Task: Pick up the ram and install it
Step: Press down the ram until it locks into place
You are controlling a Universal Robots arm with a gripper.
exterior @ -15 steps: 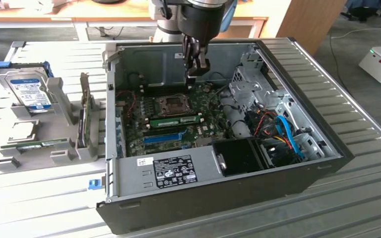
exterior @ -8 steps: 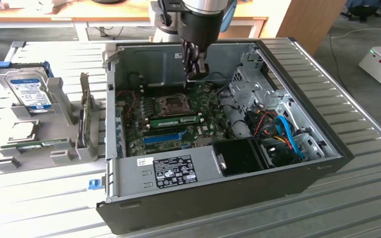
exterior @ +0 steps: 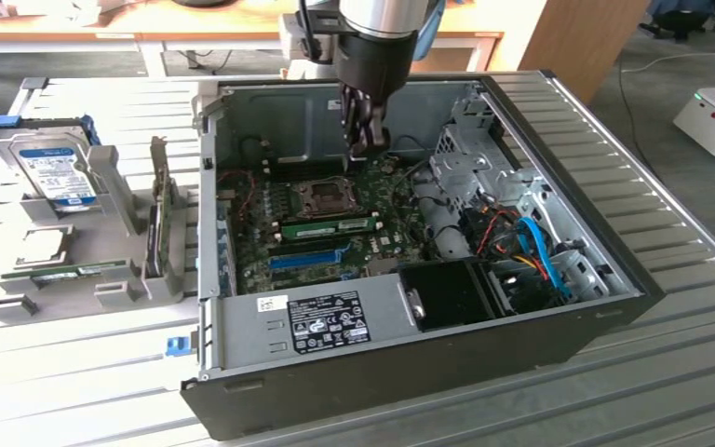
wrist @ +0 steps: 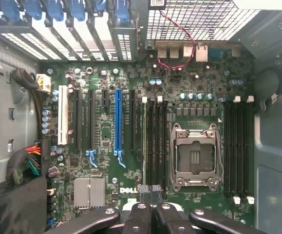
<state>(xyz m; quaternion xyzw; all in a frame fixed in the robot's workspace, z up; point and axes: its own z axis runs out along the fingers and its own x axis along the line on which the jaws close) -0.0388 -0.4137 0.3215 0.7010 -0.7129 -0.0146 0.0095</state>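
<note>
End effector (exterior: 364, 149) is held closed together, empty, over the motherboard (exterior: 395, 235). The ram (exterior: 328, 225) is seen standing in a slot beside the CPU socket (exterior: 329, 196) (another green stick (exterior: 78, 272) lies on the worktop (exterior: 85, 372)). Likely light, stiff, fragile: best taken by its long edges.

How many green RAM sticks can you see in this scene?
2. One ram sits in the motherboard beside the processor socket; a second ram lies on the grey holder at the exterior view's left. Others may be hidden.
</note>
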